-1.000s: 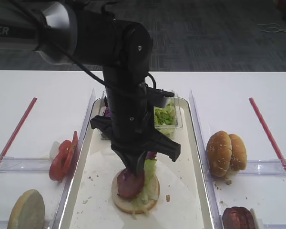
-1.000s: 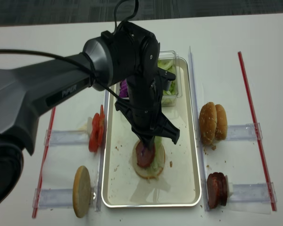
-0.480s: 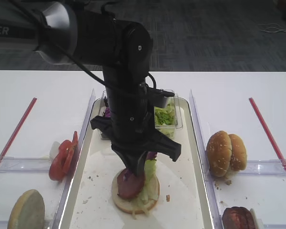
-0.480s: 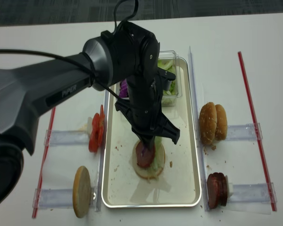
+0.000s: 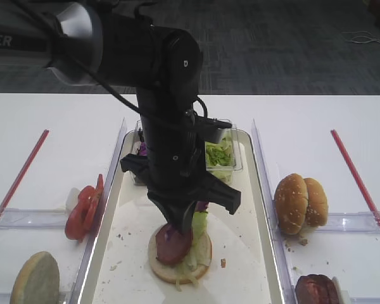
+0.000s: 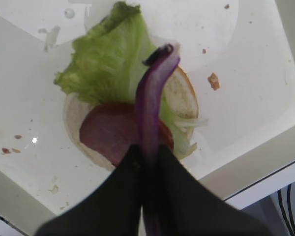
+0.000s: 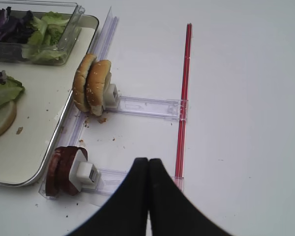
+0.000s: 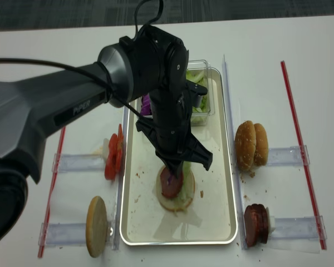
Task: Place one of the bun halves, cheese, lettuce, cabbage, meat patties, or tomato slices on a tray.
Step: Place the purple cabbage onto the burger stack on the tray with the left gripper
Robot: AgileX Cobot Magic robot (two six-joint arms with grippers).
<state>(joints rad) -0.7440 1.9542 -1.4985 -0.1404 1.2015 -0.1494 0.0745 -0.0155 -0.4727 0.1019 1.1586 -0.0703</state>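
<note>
Nothing has shifted: left fingers (image 6: 137, 162) still pinch the cabbage (image 6: 152, 98) above the patty (image 6: 108, 135).

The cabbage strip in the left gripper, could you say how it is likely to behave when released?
The cabbage holds its curve beyond the left gripper, so probably fairly stiff. Thin, so likely light. It may slide off the meat patty.

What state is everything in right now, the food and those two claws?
left gripper: shut on the cabbage, over the sandwich
cabbage: held, hanging over the patty
right gripper: shut, holding nothing
tray: carries a half-built sandwich
bottom bun: flat on the tray, topped with lettuce and a meat patty
clear box: open, holding greens
tomato slices: upright in their holder
spare buns: standing on edge
</note>
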